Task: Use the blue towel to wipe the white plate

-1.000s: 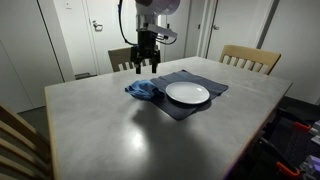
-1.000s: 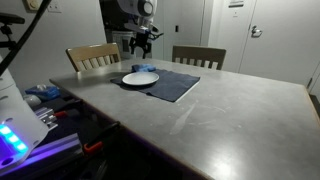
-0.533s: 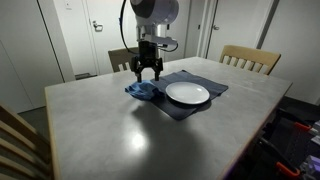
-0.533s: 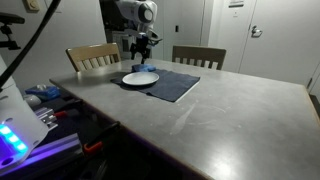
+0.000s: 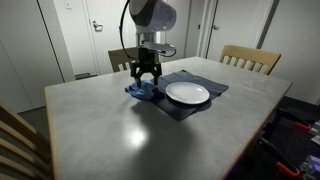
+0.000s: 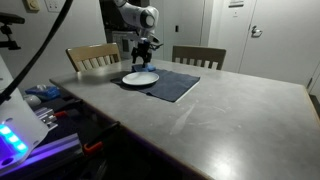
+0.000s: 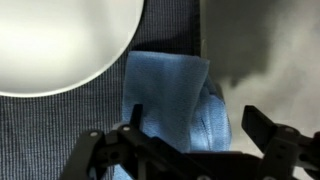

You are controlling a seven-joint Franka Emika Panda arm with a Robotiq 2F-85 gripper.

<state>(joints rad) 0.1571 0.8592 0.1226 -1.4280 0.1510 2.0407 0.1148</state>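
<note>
A wide grey table (image 5: 120,125) is seen in a room with pale walls and a white door (image 5: 100,30) behind the arm. Two wooden chairs (image 5: 250,58) (image 5: 120,58) are drawn up at the table's far edge, beyond the end effector.

A dark mat (image 5: 185,108) is laid on the table, and a white plate (image 5: 187,93) is set on it, just beside the end effector (image 5: 146,82). The plate's face is seen plain white in the wrist view (image 7: 60,40).

The blue towel (image 5: 143,91) is bunched at the mat's edge, just beside the plate and directly beneath the end effector. In the wrist view the towel (image 7: 175,100) is framed between the two fingers (image 7: 135,120), which are held wide apart with nothing clamped between them. The end effector is pointed down at a slight tilt over the cloth. Whether the fingertips touch the towel cannot be told.
</note>
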